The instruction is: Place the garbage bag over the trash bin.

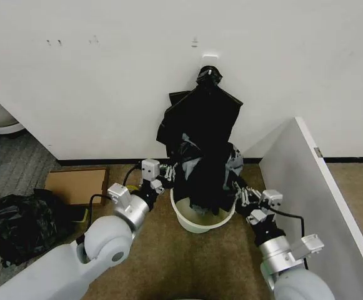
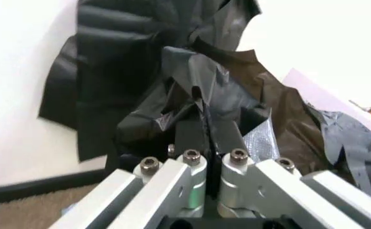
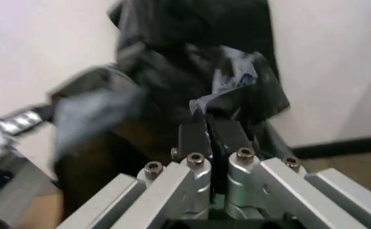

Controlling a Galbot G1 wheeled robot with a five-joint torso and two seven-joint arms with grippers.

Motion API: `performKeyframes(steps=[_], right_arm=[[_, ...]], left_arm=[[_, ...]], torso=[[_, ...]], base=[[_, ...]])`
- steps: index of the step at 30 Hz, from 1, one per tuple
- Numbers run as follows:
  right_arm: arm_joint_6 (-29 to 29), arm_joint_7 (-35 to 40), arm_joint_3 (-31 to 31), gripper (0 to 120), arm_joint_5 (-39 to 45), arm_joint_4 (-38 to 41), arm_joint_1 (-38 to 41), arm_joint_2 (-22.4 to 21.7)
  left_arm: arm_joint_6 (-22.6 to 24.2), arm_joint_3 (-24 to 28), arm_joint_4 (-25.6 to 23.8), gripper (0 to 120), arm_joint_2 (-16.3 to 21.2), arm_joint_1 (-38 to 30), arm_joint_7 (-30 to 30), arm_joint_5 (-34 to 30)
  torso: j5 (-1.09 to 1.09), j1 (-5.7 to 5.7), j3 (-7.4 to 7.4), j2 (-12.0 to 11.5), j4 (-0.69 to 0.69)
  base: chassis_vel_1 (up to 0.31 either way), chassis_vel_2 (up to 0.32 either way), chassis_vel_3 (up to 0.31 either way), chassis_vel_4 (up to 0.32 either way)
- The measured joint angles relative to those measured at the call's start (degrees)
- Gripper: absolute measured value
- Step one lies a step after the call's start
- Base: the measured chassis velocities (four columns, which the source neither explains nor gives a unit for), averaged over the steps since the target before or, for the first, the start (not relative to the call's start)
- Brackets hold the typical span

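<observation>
I've got both arms out front, one on each side of the trash bin [image 1: 201,220], which sits on the brown floor [image 1: 187,262] close to the white wall [image 1: 106,81]. My left gripper [image 1: 170,173] is at the bin's left side, up at rim level, clenched on a fold of the garbage bag [image 1: 203,178]; in the left wrist view the gripper [image 2: 206,125] has both pads pressed together with black plastic [image 2: 236,95] pinched in the seam. My right gripper [image 1: 238,190] is at the bin's right side, also clamped on the bag edge; in the right wrist view the gripper [image 3: 209,130] has its fingers closed flat with a crinkled flap of bag [image 3: 236,81] sticking up out of them. The bag is stretched between the two grippers, its lower part hanging down into the bin's mouth, white rim visible in front and at the sides. Behind and above it, a bundle of flat black bags [image 1: 200,112] hangs on the wall from a knot at a hook [image 1: 209,75]. Off to my left on the floor: a cardboard box [image 1: 75,185] against the wall and a lumpy mound of black plastic [image 1: 22,225] next to it. A white partition panel [image 1: 306,206] stands to my right, just beside the right arm.
</observation>
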Motion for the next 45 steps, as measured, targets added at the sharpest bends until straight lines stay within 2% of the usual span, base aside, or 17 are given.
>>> performKeyframes(steps=[3, 7, 15, 25, 32, 41, 45], right_arm=[[0.4, 0.6, 0.1, 0, -0.6, -1.9, 0.0, 0.2], [-0.1, 3.0, 0.6, 0, -0.6, -3.4, 0.5, 0.0], [-2.3, 5.4, 1.2, 0, -2.2, -2.1, -0.1, -0.1], [-6.2, 7.6, 2.9, 0, -4.9, 1.5, -3.6, -1.2], [-13.2, 11.9, 3.2, 0, -6.3, 5.3, -7.7, -3.1], [-18.2, 13.5, 2.1, 0, -5.8, 4.8, -7.6, -3.6], [-20.6, 14.6, 1.5, 0, -5.0, 4.5, -7.1, -3.4]], left_arm=[[-0.1, -0.6, 0.4, 0, -0.4, 1.8, -0.3, 0.3], [-1.3, -0.5, 3.9, 0, -3.6, 5.2, -0.1, 2.8], [-2.0, 2.9, 5.8, 0, -8.7, 2.9, -0.2, 4.1], [-1.0, 7.1, 2.1, 0, -8.1, 1.9, -0.7, 3.4], [0.9, 9.2, 0.1, 0, -6.6, 1.9, -2.1, -0.8], [3.0, 9.8, 1.6, 0, -7.3, 2.2, -4.9, -4.4], [4.0, 7.7, 0.2, 0, -6.6, 3.6, -6.8, -5.1]], torso=[[0.0, 0.0, 0.0, 0.0, 0.02], [-0.01, 0.0, 0.0, 0.0, 0.02], [0.0, 0.0, 0.0, 0.0, 0.0], [0.01, 0.0, 0.0, 0.0, 0.01], [0.01, 0.0, 0.0, 0.0, 0.01], [0.0, 0.0, 0.01, 0.0, 0.01], [0.0, 0.0, 0.01, 0.0, 0.0]], base=[[0.0, 0.0, 0.0, 0.0], [0.0, 0.0, 0.0, 0.0], [0.0, 0.0, 0.0, 0.0], [0.0, 0.0, 0.0, 0.0], [0.0, 0.0, 0.0, 0.0], [0.0, 0.0, 0.0, 0.0], [0.0, 0.0, 0.0, 0.0]])
